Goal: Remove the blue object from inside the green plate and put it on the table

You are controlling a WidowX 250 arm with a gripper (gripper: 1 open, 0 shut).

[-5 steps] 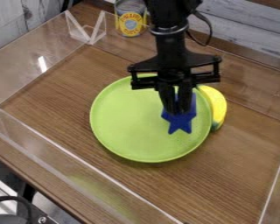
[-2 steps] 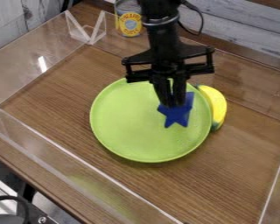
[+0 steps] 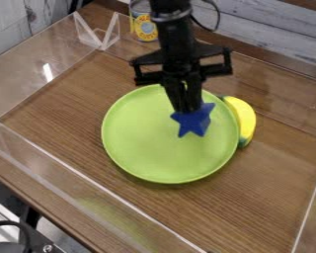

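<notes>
A royal-blue block (image 3: 192, 122) hangs just above the lime-green plate (image 3: 141, 143), pinched between the fingers of my black gripper (image 3: 188, 107). The gripper points steeply down over the plate's right half and is shut on the block's top. Only the block's lower, star-like end shows below the fingers. The brown wood-grain table (image 3: 68, 94) lies all around the plate.
A yellow oval object (image 3: 241, 121) rests on the table against the plate's right rim, close beside the block. Clear acrylic walls (image 3: 29, 148) border the table. A yellow-labelled can (image 3: 146, 26) and a clear stand (image 3: 96, 33) stand at the back.
The gripper has carried the blue block a little to the left and slightly up, away from the yellow object. Its grip has stayed shut.
</notes>
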